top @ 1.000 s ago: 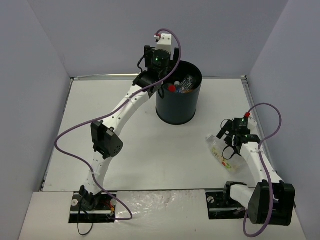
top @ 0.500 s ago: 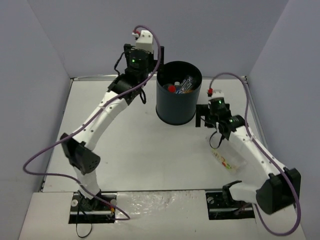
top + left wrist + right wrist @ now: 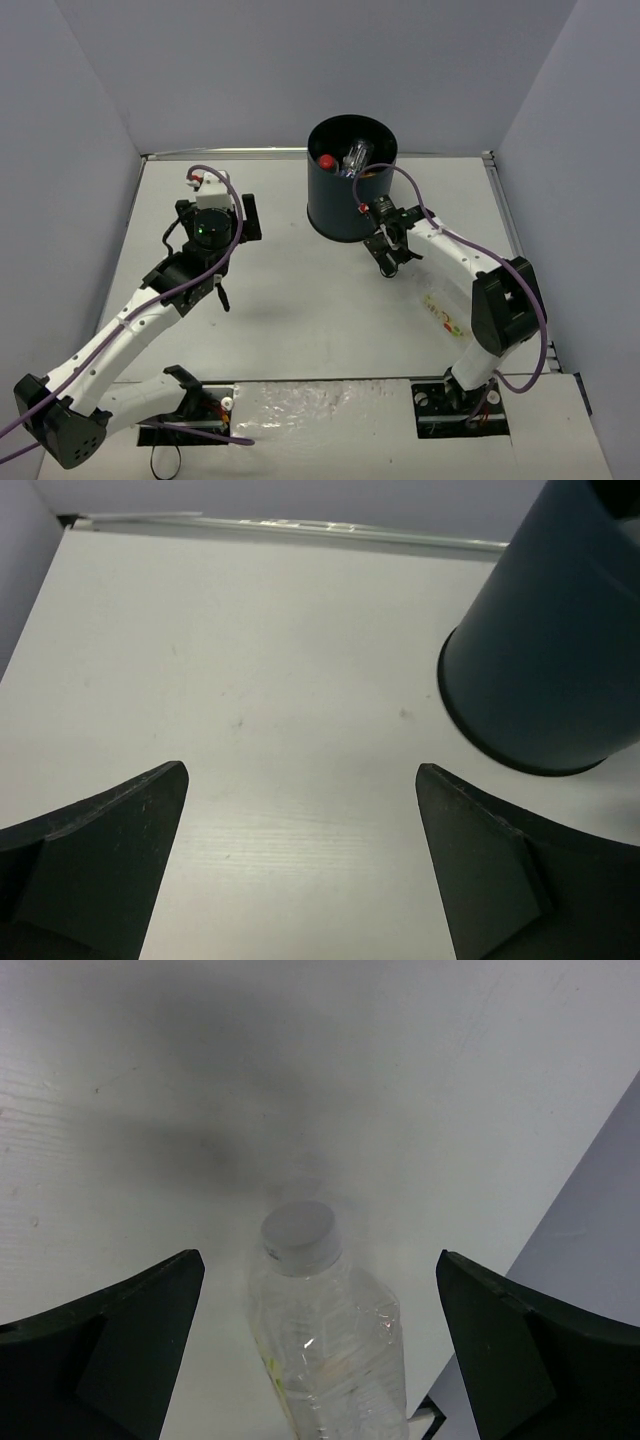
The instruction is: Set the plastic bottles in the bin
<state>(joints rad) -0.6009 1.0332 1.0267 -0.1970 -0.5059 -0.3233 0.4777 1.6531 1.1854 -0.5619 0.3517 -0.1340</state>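
Note:
The black bin (image 3: 350, 205) stands at the back middle of the table, with a red-capped bottle (image 3: 326, 160) and a clear bottle (image 3: 356, 155) visible inside. One clear plastic bottle with a white cap and yellowish label (image 3: 445, 312) lies on the table at the right; it also shows in the right wrist view (image 3: 330, 1340). My right gripper (image 3: 388, 250) (image 3: 320, 1255) hovers beside the bin's front right, open and empty, with the bottle seen between its jaws, farther off. My left gripper (image 3: 218, 212) (image 3: 300, 768) is open and empty left of the bin (image 3: 550, 650).
Grey walls enclose the table on three sides. A metal strip (image 3: 300, 525) runs along the table's back edge. The right arm's elbow (image 3: 505, 300) stands just right of the lying bottle. The left arm (image 3: 130, 320) stretches across the left front.
My left arm has drawn back from the bin's rim to the left middle of the table. My right gripper has moved away from the lying bottle to the bin's side. The bin has shifted slightly back-left.

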